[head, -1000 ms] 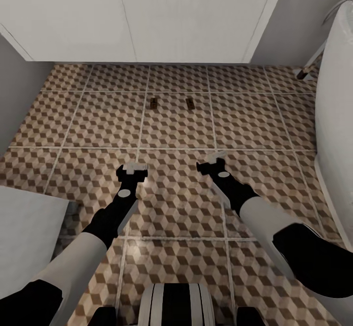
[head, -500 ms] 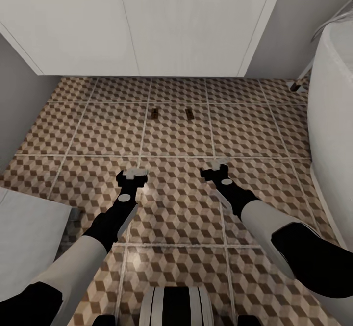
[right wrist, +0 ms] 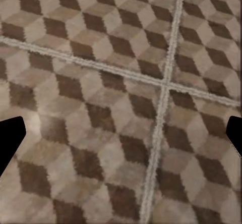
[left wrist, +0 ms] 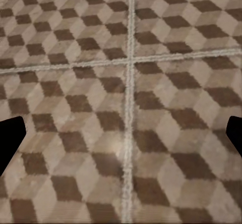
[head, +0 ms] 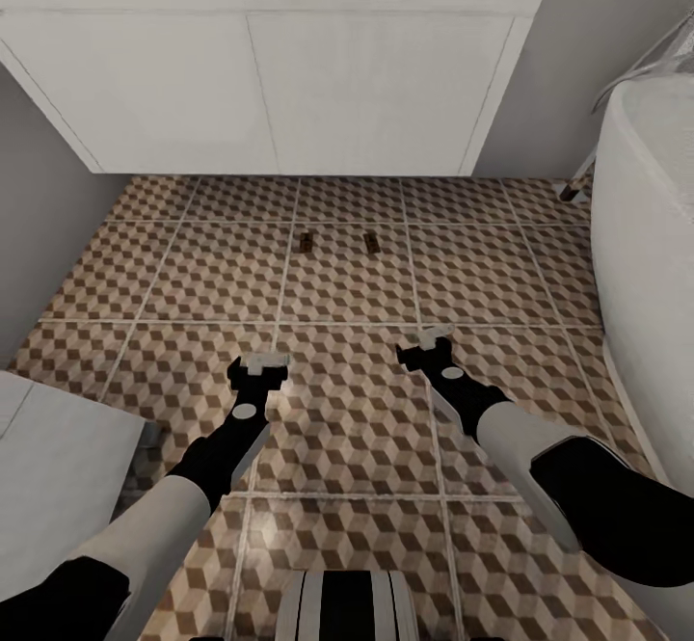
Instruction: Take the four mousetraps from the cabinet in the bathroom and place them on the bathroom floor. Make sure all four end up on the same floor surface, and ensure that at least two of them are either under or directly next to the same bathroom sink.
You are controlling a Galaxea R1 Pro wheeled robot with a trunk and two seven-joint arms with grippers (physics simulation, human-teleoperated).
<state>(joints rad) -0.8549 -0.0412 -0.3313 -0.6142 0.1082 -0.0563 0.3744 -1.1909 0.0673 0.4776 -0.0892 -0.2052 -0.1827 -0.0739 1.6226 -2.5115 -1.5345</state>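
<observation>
Two mousetraps (head: 306,242) (head: 372,242) lay on the bathroom floor (head: 193,265) before the white vanity (head: 270,92). My left hand (head: 258,363) and right hand (head: 424,342) hovered spread wide, both empty.

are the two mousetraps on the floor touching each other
Apart. The head view shows patterned floor tile plainly between the left mousetrap and the right mousetrap.

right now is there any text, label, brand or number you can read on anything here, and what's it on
None. No readable text, label, brand or number.
Two mousetraps on the bathroom floor: too small to show any marking.
White vanity: plain fronts.
Bathtub: plain.
Left gripper and right gripper: only plain pale round spots.
</observation>
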